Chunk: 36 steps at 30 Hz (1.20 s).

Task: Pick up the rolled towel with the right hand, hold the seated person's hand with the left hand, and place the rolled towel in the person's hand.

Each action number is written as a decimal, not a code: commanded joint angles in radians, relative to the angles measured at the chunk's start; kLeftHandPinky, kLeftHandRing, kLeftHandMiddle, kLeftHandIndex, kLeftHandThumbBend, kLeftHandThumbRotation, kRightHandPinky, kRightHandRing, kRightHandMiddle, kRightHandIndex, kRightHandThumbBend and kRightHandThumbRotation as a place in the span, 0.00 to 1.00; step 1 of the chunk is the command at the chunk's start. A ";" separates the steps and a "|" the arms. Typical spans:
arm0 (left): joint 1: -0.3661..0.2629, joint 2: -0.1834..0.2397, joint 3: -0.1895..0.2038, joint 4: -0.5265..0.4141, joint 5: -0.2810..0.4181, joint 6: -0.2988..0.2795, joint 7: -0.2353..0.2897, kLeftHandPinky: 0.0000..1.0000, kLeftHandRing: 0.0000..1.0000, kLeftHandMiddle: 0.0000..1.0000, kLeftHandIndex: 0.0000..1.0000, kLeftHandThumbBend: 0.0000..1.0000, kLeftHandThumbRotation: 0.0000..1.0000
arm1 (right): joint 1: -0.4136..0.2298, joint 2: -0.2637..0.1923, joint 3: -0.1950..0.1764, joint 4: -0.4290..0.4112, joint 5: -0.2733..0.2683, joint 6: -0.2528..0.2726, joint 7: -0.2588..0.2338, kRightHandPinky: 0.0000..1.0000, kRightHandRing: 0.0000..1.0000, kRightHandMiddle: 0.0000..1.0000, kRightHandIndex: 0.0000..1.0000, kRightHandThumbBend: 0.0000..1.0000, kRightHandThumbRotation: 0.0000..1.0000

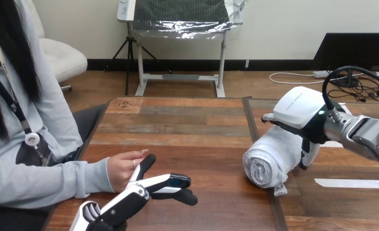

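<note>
My R hand [299,109]: fingers & thumb open over the rolled towel [269,161], which lies on the table [192,125], right side. L hand [132,198]: fingers straight, thumb up against the person's hand [120,171], raised over table's left.

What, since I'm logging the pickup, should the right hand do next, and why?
Probably close the fingers round the rolled towel: the right hand is still open over it, and it rests on the wood, apart from the person's hand.
</note>
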<state>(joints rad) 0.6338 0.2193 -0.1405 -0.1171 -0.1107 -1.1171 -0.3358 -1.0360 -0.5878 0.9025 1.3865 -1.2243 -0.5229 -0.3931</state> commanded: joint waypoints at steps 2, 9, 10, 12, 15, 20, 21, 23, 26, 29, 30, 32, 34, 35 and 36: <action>0.003 0.003 0.016 -0.028 -0.008 -0.032 0.025 0.98 0.70 0.66 0.74 0.84 0.43 | 0.010 0.035 -0.002 0.003 0.024 0.025 -0.003 0.81 0.86 0.85 0.86 1.00 0.31; 0.038 0.034 0.024 -0.066 -0.007 -0.008 0.028 0.97 0.71 0.67 0.75 0.83 0.47 | 0.029 0.045 -0.008 0.007 0.042 0.026 0.040 0.81 0.86 0.84 0.86 1.00 0.28; 0.042 0.035 0.026 -0.070 -0.006 -0.006 0.030 0.98 0.71 0.67 0.75 0.83 0.48 | 0.032 0.045 -0.011 0.007 0.045 0.023 0.040 0.81 0.86 0.84 0.86 1.00 0.28; 0.062 0.033 0.057 -0.090 0.028 0.010 0.035 0.97 0.71 0.68 0.75 0.84 0.52 | 0.040 0.045 -0.014 0.006 0.050 0.020 0.036 0.81 0.85 0.83 0.85 1.00 0.26; 0.092 0.034 0.082 -0.129 0.055 0.040 0.041 0.97 0.71 0.68 0.74 0.85 0.57 | 0.049 0.046 -0.013 0.006 0.054 0.015 0.023 0.80 0.85 0.82 0.84 1.00 0.24; 0.119 0.036 0.081 -0.165 0.046 0.060 0.050 0.96 0.71 0.69 0.73 0.88 0.59 | 0.059 0.054 -0.009 0.008 0.066 0.027 0.039 0.78 0.83 0.81 0.84 1.00 0.22; 0.126 0.038 0.081 -0.173 0.045 0.066 0.051 0.96 0.71 0.69 0.72 0.88 0.59 | 0.061 0.054 -0.007 0.007 0.067 0.027 0.035 0.77 0.83 0.81 0.83 1.00 0.22; 0.128 0.033 0.086 -0.173 0.052 0.060 0.054 0.96 0.72 0.69 0.72 0.89 0.58 | 0.063 0.058 -0.004 0.008 0.067 0.029 0.037 0.77 0.82 0.81 0.83 1.00 0.22; 0.117 0.029 0.081 -0.159 0.050 0.039 0.056 0.95 0.71 0.69 0.72 0.88 0.61 | 0.067 0.065 0.000 0.010 0.064 0.040 0.052 0.76 0.82 0.81 0.84 1.00 0.24; 0.116 0.037 0.067 -0.163 0.037 0.044 0.055 0.95 0.70 0.69 0.72 0.87 0.60 | 0.072 0.071 0.001 0.011 0.064 0.048 0.062 0.77 0.83 0.82 0.85 1.00 0.25; 0.120 0.036 0.070 -0.172 0.044 0.052 0.057 0.95 0.70 0.69 0.72 0.87 0.60 | 0.074 0.071 0.000 0.010 0.066 0.045 0.062 0.77 0.84 0.82 0.85 1.00 0.25; 0.123 0.039 0.065 -0.176 0.041 0.057 0.057 0.95 0.71 0.69 0.72 0.88 0.60 | 0.076 0.076 0.003 0.011 0.064 0.048 0.076 0.77 0.84 0.82 0.85 1.00 0.26; 0.123 0.042 0.054 -0.171 0.030 0.052 0.056 0.97 0.71 0.69 0.72 0.88 0.59 | 0.076 0.081 0.009 0.013 0.058 0.057 0.093 0.78 0.85 0.84 0.86 1.00 0.28; 0.122 0.039 0.055 -0.172 0.034 0.052 0.057 0.97 0.71 0.69 0.72 0.88 0.59 | 0.079 0.082 0.011 0.012 0.057 0.059 0.087 0.78 0.86 0.84 0.87 1.00 0.29; 0.122 0.037 0.057 -0.174 0.039 0.053 0.059 0.98 0.71 0.68 0.72 0.88 0.59 | 0.082 0.083 0.011 0.012 0.056 0.059 0.079 0.78 0.86 0.84 0.87 1.00 0.29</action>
<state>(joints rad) 0.7829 0.2572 -0.0669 -0.2430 -0.0695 -1.0599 -0.2849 -0.9749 -0.5305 0.9021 1.3913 -1.1738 -0.4802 -0.3280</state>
